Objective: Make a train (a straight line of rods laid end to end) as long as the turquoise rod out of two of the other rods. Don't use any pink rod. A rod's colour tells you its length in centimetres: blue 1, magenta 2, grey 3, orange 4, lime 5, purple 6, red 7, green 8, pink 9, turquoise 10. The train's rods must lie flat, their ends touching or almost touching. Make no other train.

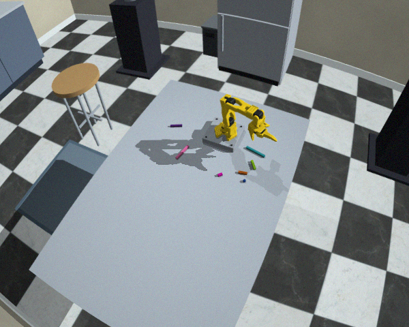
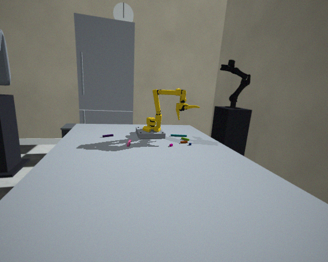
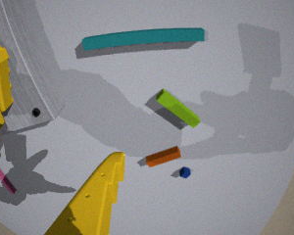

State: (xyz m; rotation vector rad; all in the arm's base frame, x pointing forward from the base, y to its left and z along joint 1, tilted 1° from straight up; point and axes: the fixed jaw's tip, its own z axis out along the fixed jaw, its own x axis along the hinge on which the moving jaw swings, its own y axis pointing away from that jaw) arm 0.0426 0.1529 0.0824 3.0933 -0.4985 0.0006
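The turquoise rod [image 1: 255, 151] lies flat to the right of the arm's base; it also shows in the wrist view [image 3: 142, 38]. A lime rod [image 1: 253, 164] [image 3: 177, 108], an orange rod [image 1: 242, 172] [image 3: 163, 156] and a small blue rod [image 1: 243, 180] [image 3: 184, 172] lie close together in front of it, none touching. A magenta rod [image 1: 219, 174] lies to their left. A purple rod [image 1: 176, 125] lies far left of the base. A pink rod [image 1: 181, 152] lies in the arm's shadow. My gripper [image 1: 264, 135] [image 2: 186, 111] is open and empty, high above the turquoise rod.
The arm's grey base plate [image 1: 220, 139] stands left of the turquoise rod. The table's right edge [image 1: 296, 154] runs close to the rod cluster. A stool [image 1: 76, 80] and an open bin stand left of the table.
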